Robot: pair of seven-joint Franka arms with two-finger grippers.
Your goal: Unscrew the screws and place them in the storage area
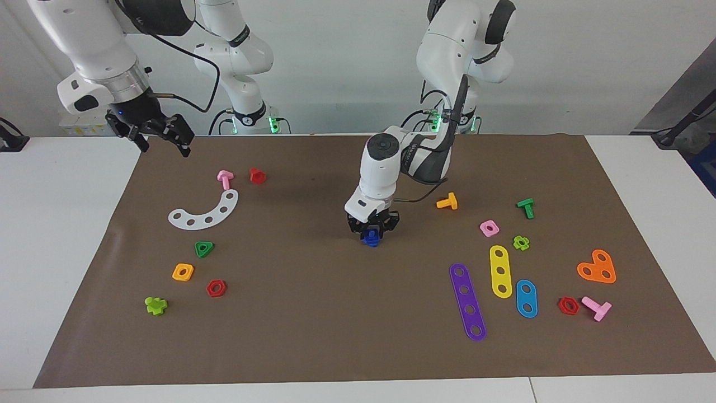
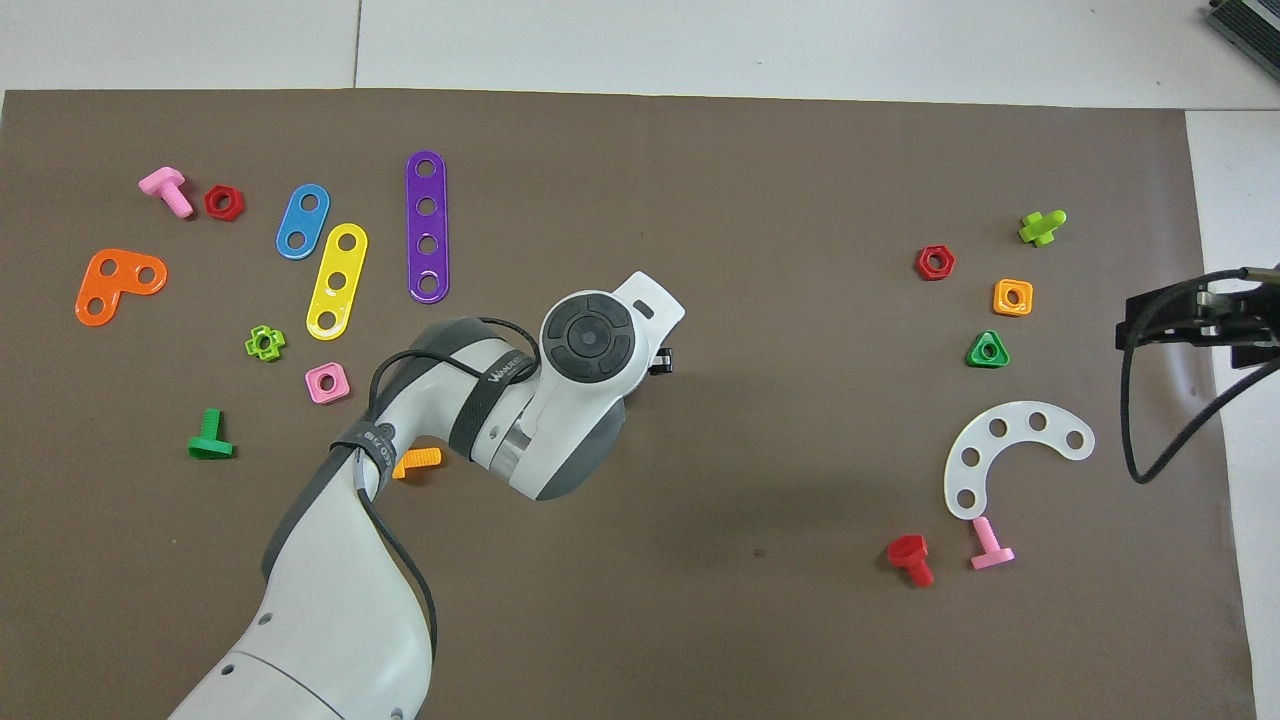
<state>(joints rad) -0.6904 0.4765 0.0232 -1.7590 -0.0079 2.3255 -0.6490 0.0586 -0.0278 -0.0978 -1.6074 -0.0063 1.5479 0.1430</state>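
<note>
The dark-blue screw (image 1: pixel 370 238) sits on the middle of the brown mat, its bolt and nut not told apart. My left gripper (image 1: pixel 371 230) reaches down onto it, fingers closing around it at mat level. In the overhead view the left hand (image 2: pixel 590 345) hides the screw. My right gripper (image 1: pixel 162 137) waits open and empty, raised over the mat's edge at the right arm's end; it also shows in the overhead view (image 2: pixel 1195 318). The storage area is the mat's two side ends (image 1: pixel 626 224) (image 1: pixel 140 235), strewn with loose coloured parts.
At the left arm's end lie an orange bolt (image 1: pixel 447 201), a green bolt (image 1: pixel 526 207), a purple strip (image 1: pixel 467 301), a yellow strip (image 1: pixel 500 271) and an orange plate (image 1: pixel 597 267). At the right arm's end lie a white arc (image 1: pixel 205 211), a pink bolt (image 1: pixel 225 178) and a red nut (image 1: pixel 216 288).
</note>
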